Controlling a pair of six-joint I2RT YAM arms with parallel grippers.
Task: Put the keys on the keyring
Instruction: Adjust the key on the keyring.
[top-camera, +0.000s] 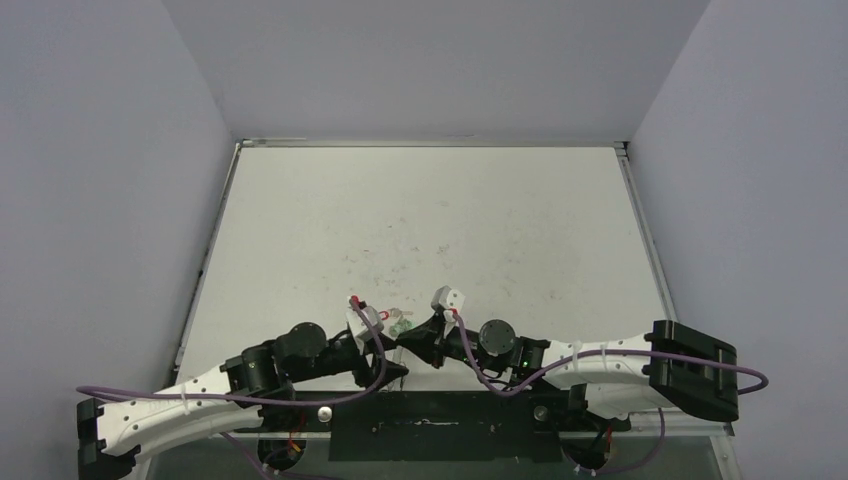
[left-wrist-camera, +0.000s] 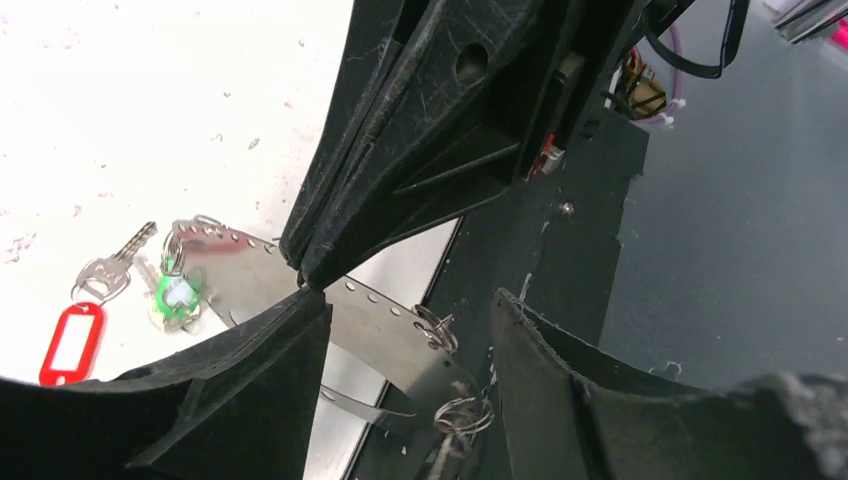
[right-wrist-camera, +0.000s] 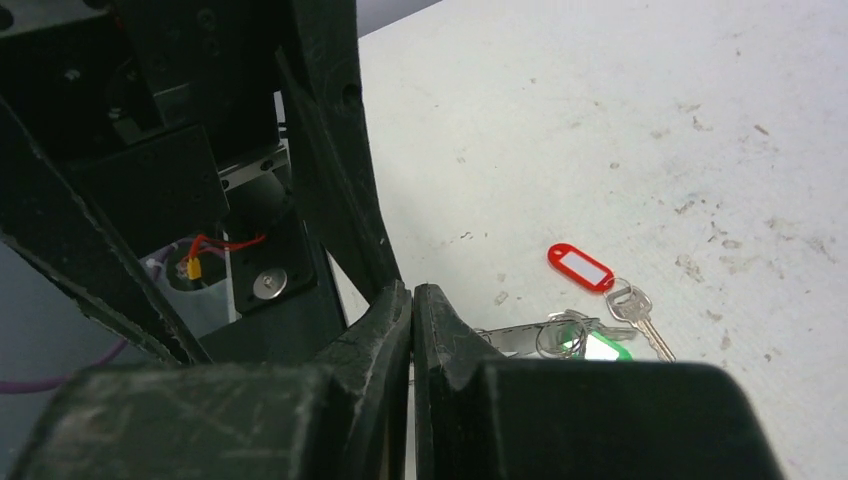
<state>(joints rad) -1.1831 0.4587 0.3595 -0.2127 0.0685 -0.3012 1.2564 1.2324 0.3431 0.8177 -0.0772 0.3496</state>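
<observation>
Keyring (left-wrist-camera: 385, 325), a thin grey metal strip punched with holes and hung with small rings, is pinched right now in the closed tips of the right claw (left-wrist-camera: 305, 275), and it is stretched out past the near edge of the white table (left-wrist-camera: 120, 120) over the dark base plate (left-wrist-camera: 560, 260). Left claw (left-wrist-camera: 410, 300) is seen with its jaws standing apart on either side of the strip, nothing gripped. At the strip's far end the green-tagged key is found hanging from the end ring, and only the red-tagged key is lying on the table.
</observation>
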